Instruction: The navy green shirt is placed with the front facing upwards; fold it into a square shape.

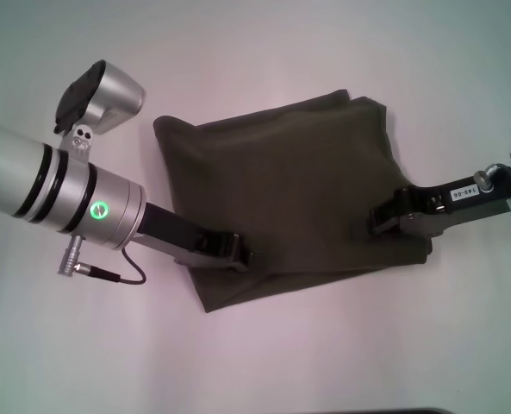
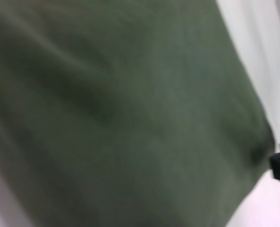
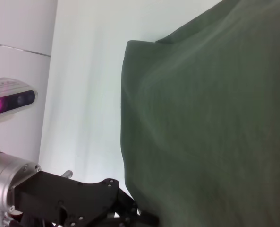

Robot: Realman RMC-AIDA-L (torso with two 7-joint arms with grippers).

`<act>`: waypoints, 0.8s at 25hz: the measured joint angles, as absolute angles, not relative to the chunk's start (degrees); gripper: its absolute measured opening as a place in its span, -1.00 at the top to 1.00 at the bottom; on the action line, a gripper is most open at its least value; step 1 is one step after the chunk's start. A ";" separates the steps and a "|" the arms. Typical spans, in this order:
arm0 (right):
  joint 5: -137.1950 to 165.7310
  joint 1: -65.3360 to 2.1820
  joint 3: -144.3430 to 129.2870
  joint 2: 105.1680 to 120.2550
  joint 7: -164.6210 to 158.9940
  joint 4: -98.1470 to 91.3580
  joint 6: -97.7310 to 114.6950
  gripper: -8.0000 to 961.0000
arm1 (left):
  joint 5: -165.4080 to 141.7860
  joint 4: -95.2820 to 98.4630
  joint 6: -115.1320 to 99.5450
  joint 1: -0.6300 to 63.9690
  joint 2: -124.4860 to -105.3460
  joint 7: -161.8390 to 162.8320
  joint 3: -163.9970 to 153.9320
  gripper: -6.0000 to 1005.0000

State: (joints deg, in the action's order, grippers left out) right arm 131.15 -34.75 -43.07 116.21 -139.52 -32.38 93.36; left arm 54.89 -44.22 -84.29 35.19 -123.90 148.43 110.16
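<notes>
folded navy green shirt [image 1: 298,190] on white table [image 1: 65,345]; both grippers' jaw states unclear.

Plain white table [image 1: 264,362] w/ dark near edge

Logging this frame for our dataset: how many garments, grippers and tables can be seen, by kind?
Garments: 1, the navy green shirt, folded.
Grippers: 2, left gripper and right gripper, both at the shirt's edges.
Tables: 1, white table.
Total: 4.
</notes>
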 joint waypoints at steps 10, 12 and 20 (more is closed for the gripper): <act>131.21 -34.66 -43.08 115.80 -139.73 -32.03 93.34 0.97 | 52.13 -44.20 -84.40 35.44 -123.84 148.88 111.11 0.99; 131.13 -34.62 -43.08 115.78 -139.74 -32.23 93.50 0.97 | 52.32 -45.38 -87.02 35.18 -123.80 147.52 113.85 0.99; 130.97 -34.70 -42.95 115.39 -139.71 -32.45 92.32 0.97 | 51.99 -46.81 -88.30 34.95 -123.79 146.70 120.35 0.99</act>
